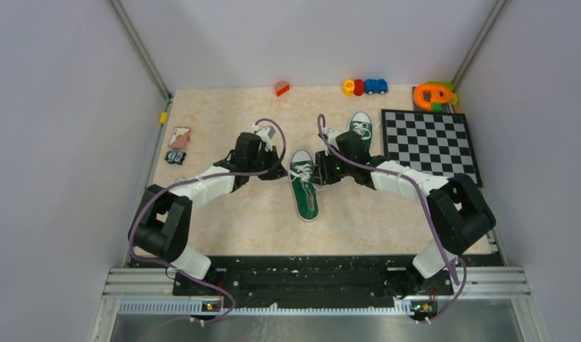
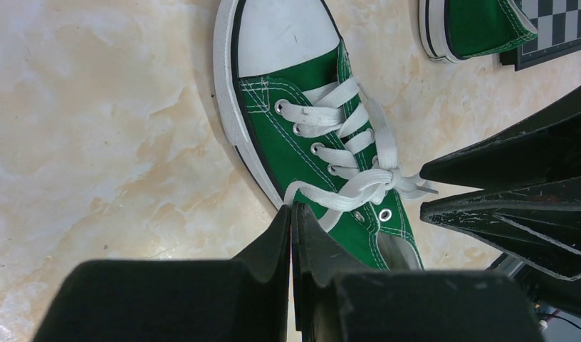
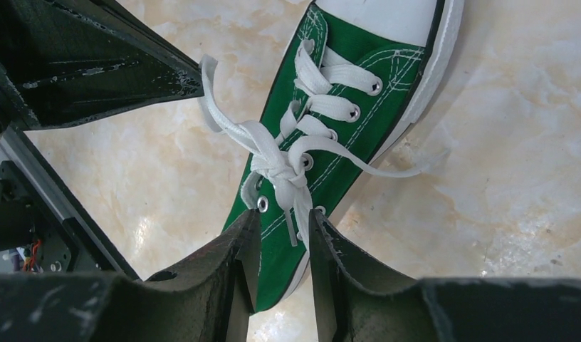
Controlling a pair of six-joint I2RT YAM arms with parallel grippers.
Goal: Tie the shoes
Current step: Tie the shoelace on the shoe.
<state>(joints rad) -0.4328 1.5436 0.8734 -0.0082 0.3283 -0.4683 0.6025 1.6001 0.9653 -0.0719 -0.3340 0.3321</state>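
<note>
Tapered black left fingers (image 2: 263,246) pinch canvas shoe's (image 2: 288,153) flat lace (image 2: 330,191).

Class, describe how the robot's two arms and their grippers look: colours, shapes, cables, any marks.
The left arm and right arm alternate black joint housings with white link covers. A purple cable loops along each. The left gripper and right gripper have black, wedge-shaped fingers tapering to thin tips, scuffed with pale scratches.
</note>
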